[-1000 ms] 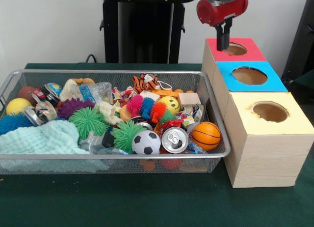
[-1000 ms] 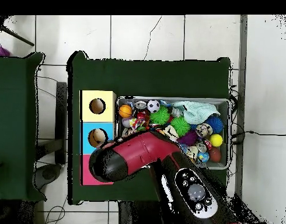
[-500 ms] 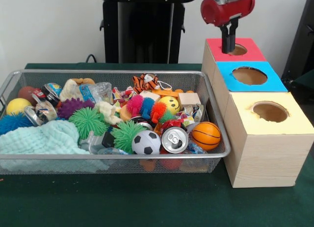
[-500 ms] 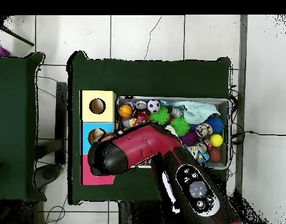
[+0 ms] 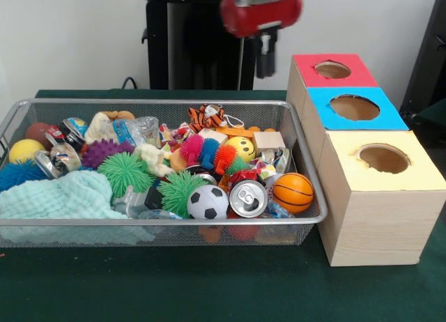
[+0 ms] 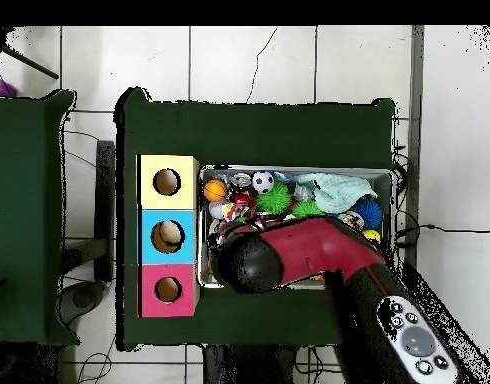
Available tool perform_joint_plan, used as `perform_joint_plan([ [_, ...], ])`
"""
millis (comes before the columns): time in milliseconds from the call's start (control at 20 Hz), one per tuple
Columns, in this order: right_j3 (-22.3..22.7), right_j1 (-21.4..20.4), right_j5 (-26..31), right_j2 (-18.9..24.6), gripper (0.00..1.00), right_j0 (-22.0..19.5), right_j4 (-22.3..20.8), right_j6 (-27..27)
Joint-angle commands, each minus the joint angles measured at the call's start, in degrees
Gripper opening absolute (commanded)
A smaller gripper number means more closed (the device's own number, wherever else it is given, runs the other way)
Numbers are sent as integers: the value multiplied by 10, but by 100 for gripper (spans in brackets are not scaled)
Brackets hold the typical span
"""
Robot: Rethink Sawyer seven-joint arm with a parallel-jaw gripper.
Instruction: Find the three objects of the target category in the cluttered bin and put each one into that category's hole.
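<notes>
A wire mesh bin [image 5: 160, 102] holds a jumble of toys: a soccer ball [image 5: 208, 202], a mini basketball [image 5: 293, 192], a drink can [image 5: 248, 198], a yellow smiley ball [image 5: 242, 148], green spiky balls [image 5: 125, 173] and a tiger plush [image 5: 207, 116]. Three boxes with round holes stand in a row beside it: red [image 5: 362, 74], blue [image 5: 390, 116] and yellow [image 5: 418, 172]. My gripper [image 5: 265, 74] hangs closed and holds nothing, high above the bin's far right corner, just left of the red box. Seen from overhead, the arm's red head [image 6: 251, 265] hides the gripper.
A mint cloth [image 5: 59, 196], a yellow ball [image 5: 25, 150], a purple spiky ball [image 5: 104, 153] and a wooden block [image 5: 268, 140] also lie in the bin. In the overhead view the arm covers the bin's [image 6: 289, 168] lower left part. Green cloth [image 5: 209, 287] covers the table.
The arm has swung away from above the red box's hole toward the bin, leftward in the front view. The gripper carries nothing. The bin's contents have not moved.
</notes>
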Motion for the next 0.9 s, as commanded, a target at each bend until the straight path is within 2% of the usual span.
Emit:
perform_joint_plan([
  [50,47,20,24,23,0,-83,-23,-109],
  [450,79,25,-2,57,0,-171,-52,-123],
  [650,97,25,-16,59,0,-183,-66,-98],
  [900,126,19,-57,46,0,-178,-94,-46],
])
